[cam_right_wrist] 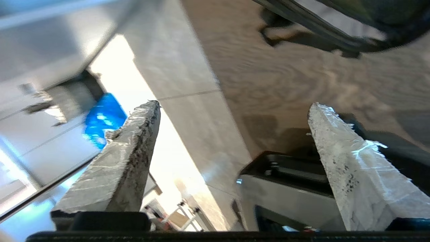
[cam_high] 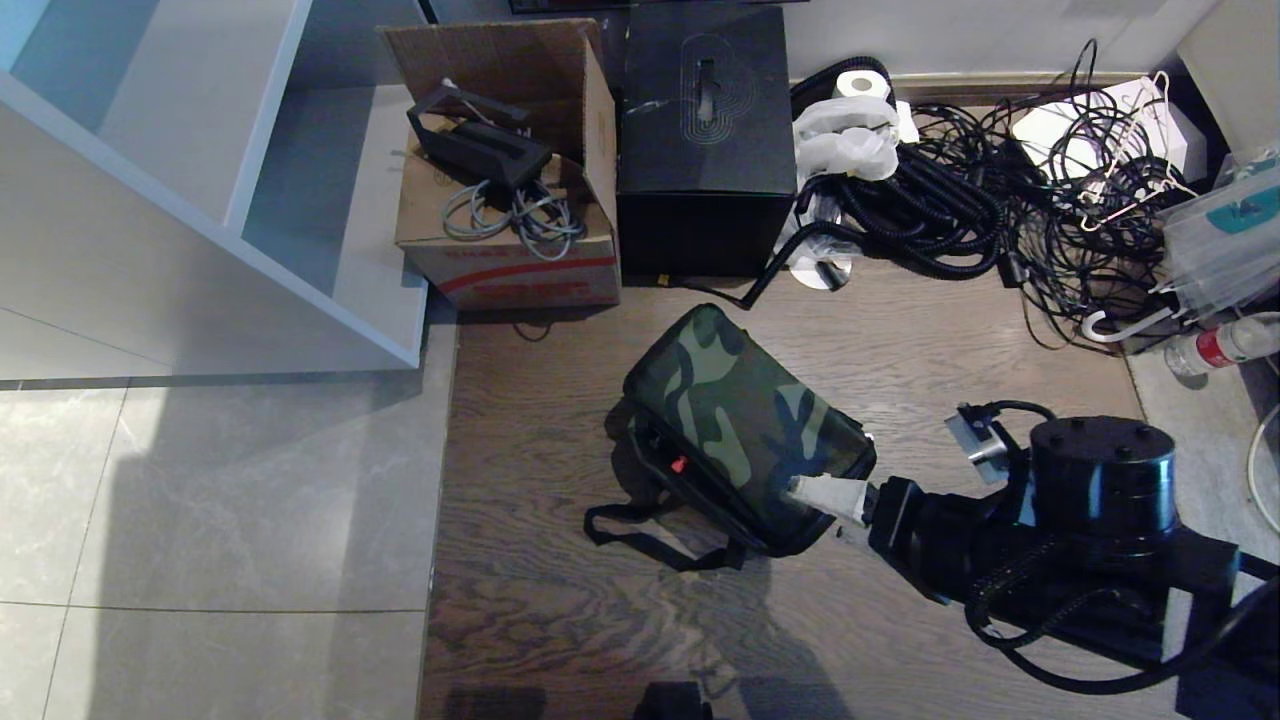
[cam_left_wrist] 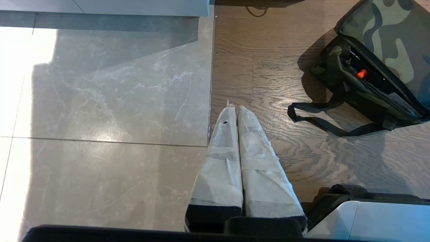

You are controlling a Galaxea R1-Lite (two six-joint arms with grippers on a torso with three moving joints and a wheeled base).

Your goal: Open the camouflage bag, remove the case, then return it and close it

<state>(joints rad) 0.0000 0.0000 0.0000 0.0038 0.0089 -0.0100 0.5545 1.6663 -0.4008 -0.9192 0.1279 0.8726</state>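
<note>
The right gripper (cam_high: 835,497) is angled down at the closed camouflage bag (cam_high: 745,420), jaws spread, nothing gripped; the left gripper's (cam_left_wrist: 234,109) jaws are closed.

- The camouflage bag (cam_high: 745,420) was matt woven cloth.
- The floor (cam_high: 600,620) was grained wood beside glossy stone tile.
- The right hand (cam_right_wrist: 235,111) had fingers wrapped in rough white tape.

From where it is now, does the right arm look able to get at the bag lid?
Probably yes. The right end effector is open at the near corner of the bag, whose camouflage lid lies closed with nothing on it. The left end effector is shut, parked away over the floor.
</note>
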